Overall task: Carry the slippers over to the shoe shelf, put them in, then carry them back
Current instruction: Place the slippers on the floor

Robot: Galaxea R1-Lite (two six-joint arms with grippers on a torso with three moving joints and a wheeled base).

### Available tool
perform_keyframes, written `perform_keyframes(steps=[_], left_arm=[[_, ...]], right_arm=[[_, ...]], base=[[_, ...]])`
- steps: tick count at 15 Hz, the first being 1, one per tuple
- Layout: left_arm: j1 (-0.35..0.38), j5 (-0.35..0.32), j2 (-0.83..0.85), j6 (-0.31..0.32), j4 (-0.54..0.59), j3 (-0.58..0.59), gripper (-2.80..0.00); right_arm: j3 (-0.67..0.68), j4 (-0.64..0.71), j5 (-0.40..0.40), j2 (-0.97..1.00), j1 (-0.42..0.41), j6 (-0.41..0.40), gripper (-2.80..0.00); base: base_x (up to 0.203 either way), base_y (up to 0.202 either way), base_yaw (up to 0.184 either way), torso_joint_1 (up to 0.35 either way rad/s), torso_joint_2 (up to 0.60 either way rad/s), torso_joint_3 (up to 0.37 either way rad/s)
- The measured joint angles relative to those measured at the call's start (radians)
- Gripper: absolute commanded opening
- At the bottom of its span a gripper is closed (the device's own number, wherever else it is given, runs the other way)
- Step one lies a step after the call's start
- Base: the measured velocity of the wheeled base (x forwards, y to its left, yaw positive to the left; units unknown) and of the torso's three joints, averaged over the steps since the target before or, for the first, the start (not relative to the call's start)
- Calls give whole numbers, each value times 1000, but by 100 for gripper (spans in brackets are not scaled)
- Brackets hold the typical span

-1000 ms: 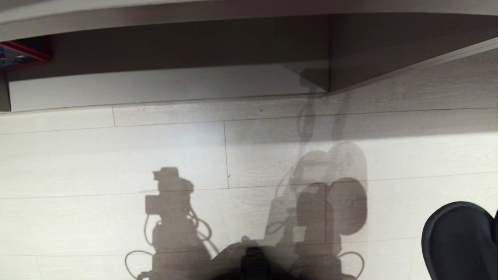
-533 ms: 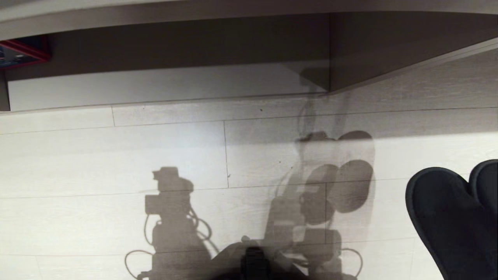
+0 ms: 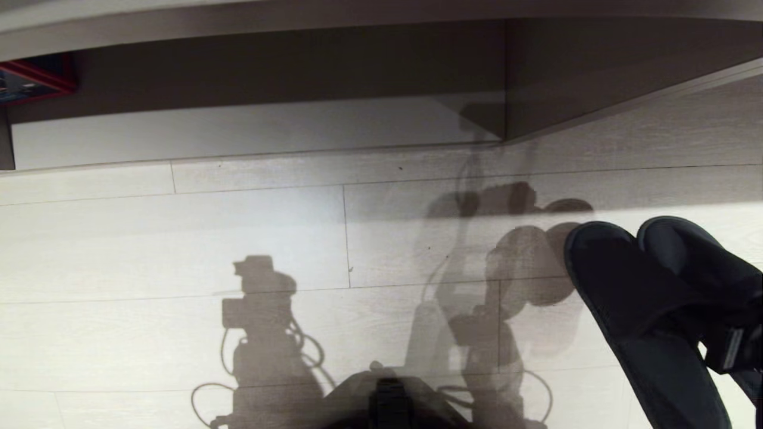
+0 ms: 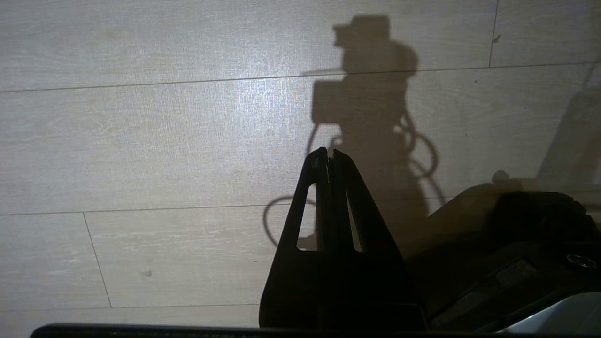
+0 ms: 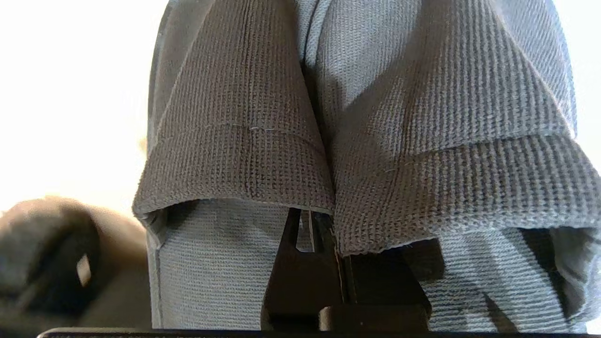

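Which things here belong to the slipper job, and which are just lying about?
For the job:
- slippers, pinched together in the right gripper
- shoe shelf, its bottom board bare

Not part of it:
- red-edged box in the next cubby
- left gripper, shut above the floor

- A home, likely an entryway or room with built-in furniture.
- Pale wood-plank floor (image 3: 179, 238).
- Low open shoe shelf (image 3: 256, 128) of a beige-grey built-in unit.
- Soft fabric slippers (image 3: 644, 298).
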Motion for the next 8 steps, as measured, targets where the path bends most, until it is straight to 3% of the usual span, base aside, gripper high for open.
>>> perform_keyframes(steps=[3, 8], left_arm=[[0, 1, 0, 0, 0, 0, -280], [0, 0, 0, 0, 0, 0, -280]], right_arm=[[-65, -115, 158, 134, -22, -16, -280], [-177, -247, 175, 282, -66, -58, -280]], base=[[0, 0, 0, 0, 0, 0], [0, 0, 0, 0, 0, 0]])
